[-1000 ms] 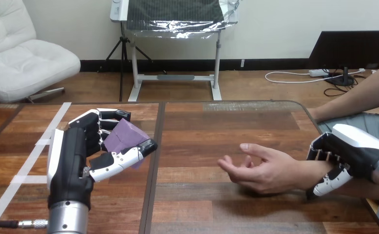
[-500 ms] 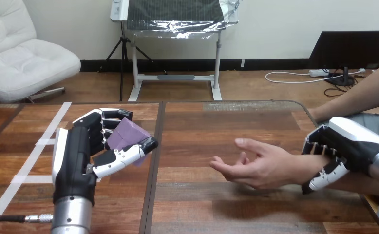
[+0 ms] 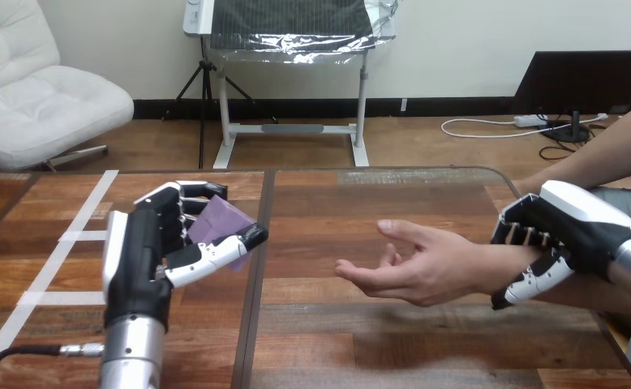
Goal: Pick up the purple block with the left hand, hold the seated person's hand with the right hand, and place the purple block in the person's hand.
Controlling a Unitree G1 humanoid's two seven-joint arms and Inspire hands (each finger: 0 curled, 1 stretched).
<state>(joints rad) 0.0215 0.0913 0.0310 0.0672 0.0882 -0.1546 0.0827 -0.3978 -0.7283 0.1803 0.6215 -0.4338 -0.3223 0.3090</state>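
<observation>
Two robot hands, one purple block and one person's hand are over the wooden worktop [image 3: 336,340]. Nearest, over its left half, the left hand [image 3: 143,255] is clenched round the purple block [image 3: 219,223], with fingers and thumb hiding much of it. Bare worktop lies open between it and the person's hand [image 3: 426,267], which is on its side and relaxed. Near the right edge, the right hand [image 3: 568,227] grasps the person's wrist [image 3: 503,267], fingers over, thumb under.

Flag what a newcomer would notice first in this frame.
First the purple block, pinched between the fingers and thumb of the left hand over the left part of the table. Next the person's hand, on its side and open at centre right. The right hand is curled round the person's wrist near the right edge.
</observation>
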